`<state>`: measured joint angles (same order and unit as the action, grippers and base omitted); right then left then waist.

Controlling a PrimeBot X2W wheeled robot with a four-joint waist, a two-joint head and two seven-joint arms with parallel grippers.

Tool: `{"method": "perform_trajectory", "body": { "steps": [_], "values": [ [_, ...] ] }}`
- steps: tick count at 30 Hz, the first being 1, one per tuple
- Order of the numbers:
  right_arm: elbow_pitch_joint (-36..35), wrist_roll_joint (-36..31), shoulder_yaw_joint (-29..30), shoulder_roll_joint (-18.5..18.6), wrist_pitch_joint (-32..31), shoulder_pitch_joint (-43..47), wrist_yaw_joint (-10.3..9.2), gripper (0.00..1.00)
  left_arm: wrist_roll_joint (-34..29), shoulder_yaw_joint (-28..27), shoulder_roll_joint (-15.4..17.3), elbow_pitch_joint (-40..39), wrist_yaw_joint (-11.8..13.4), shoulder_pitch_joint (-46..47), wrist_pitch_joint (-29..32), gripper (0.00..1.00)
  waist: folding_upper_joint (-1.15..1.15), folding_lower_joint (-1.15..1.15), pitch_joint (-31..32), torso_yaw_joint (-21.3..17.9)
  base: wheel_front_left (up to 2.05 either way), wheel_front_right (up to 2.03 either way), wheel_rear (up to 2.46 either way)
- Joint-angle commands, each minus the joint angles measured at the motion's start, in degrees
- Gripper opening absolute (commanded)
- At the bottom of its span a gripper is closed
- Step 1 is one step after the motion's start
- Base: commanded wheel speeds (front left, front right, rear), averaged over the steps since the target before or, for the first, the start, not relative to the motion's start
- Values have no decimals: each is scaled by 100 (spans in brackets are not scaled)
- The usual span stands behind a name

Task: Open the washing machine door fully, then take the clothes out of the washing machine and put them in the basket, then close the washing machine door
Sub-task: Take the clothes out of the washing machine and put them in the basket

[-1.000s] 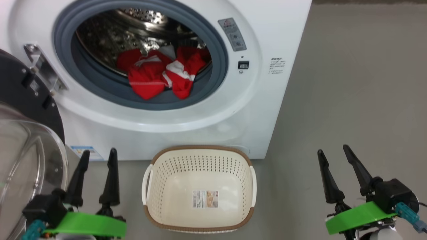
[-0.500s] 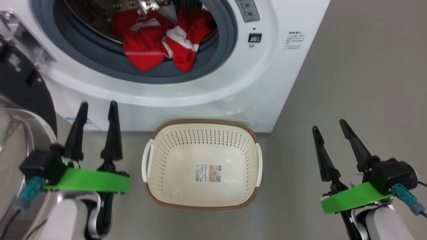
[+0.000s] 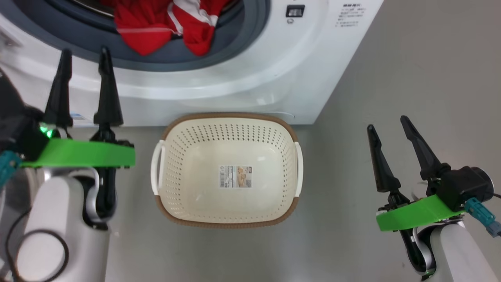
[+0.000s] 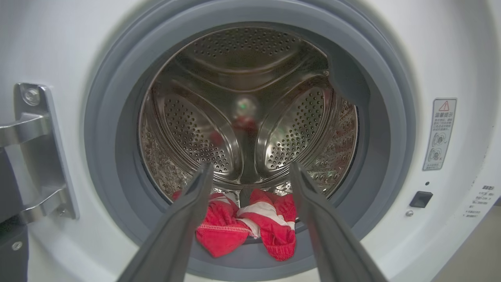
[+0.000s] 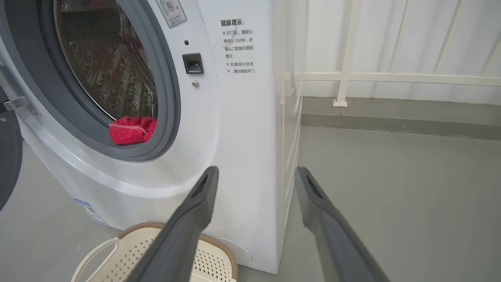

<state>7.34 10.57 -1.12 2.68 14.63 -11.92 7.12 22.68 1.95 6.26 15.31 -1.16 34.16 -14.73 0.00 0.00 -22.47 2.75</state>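
Looking down through the head view, I am seeing the washing machine standing on the grey floor with its mouth uncovered. The washing machine door is hanging open at the robot's left, its black rim showing at the edge of the right wrist view.

The clothes are lying in a red-and-white heap at the bottom front of the steel drum, with two folds drooping over the grey rubber ring. The basket is sitting on the floor directly before the machine, its far rim just beside the white front panel. It is showing a label sticker on its bare bottom.

I am holding the left end effector raised before the lower left of the opening, its two dark fingers spread wide. In the left wrist view they are framing the clothes without touching them. The right end effector is hovering over the floor to the right of the basket, well apart from it, its fingers likewise spread wide. Its wrist view is looking past the machine's right front corner toward a pale railing.
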Motion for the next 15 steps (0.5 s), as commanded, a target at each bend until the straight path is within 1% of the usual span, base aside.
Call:
{"method": "perform_trajectory", "body": {
  "steps": [1, 5, 8, 11, 15],
  "values": [
    [-163, 54, -143, 20, 37, -115, 36, 100, -58, -211, 128, -68, -68, 170, -26, 100, 0, 0, -207, -142, 0, 0, 0],
    [-181, 94, -140, 20, 37, -179, 36, 100, -172, -338, 115, 184, -205, 529, -26, 100, 0, 0, -412, -239, 0, 0, 0],
    [-190, 97, -123, 20, 37, -234, 36, 100, -295, -408, 95, 351, -251, 786, -26, 100, 0, 0, -565, -319, 0, 0, 0],
    [-176, 143, -75, 20, 37, -292, 36, 100, -510, -454, 175, 723, -253, 1144, -27, 100, 0, 0, -740, -445, 0, 0, 0],
    [-171, 204, -142, 20, 37, -338, 36, 100, -641, -514, 223, 1018, -221, 1484, -27, 100, 0, 0, -902, -566, 0, 0, 0]
  ]
}}
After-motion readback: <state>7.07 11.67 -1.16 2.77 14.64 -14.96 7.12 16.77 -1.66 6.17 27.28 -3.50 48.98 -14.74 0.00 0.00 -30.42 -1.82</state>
